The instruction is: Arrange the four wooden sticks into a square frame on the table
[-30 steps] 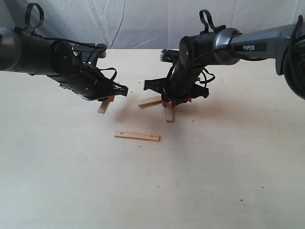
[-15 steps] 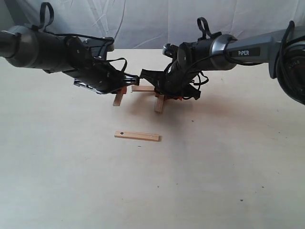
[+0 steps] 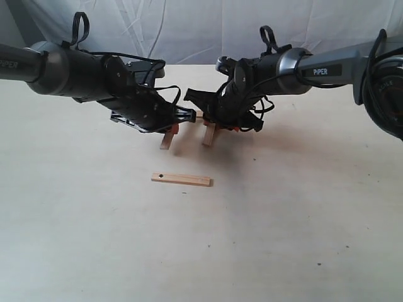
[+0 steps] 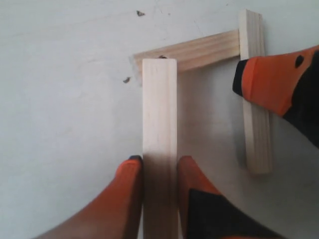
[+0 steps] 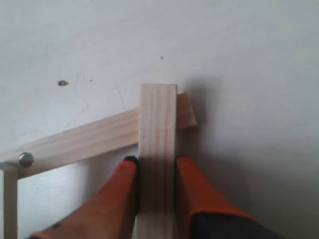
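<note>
Three of the four wooden sticks form an open U. My left gripper (image 4: 159, 167) (image 3: 171, 128) is shut on a plain stick (image 4: 159, 114) (image 3: 167, 138), whose far end overlaps one end of the far stick (image 4: 197, 50) lying on the table (image 3: 283, 207). My right gripper (image 5: 157, 167) (image 3: 214, 128) is shut on another plain stick (image 5: 158, 124) (image 3: 208, 134), whose tip crosses the other end of the far stick (image 5: 84, 139). A fourth stick (image 3: 181, 179), with holes near its ends, lies alone nearer the front. The arms mostly hide the far stick in the exterior view.
The right gripper's orange finger (image 4: 266, 84) shows in the left wrist view, on its stick (image 4: 256, 124). A wrinkled white backdrop (image 3: 189, 31) hangs behind the table. The two arms nearly meet over the far stick.
My left gripper has carried its stick rightward and my right gripper has carried its stick leftward and farther back, so both sticks now meet the ends of the far stick. The front stick has not moved.
</note>
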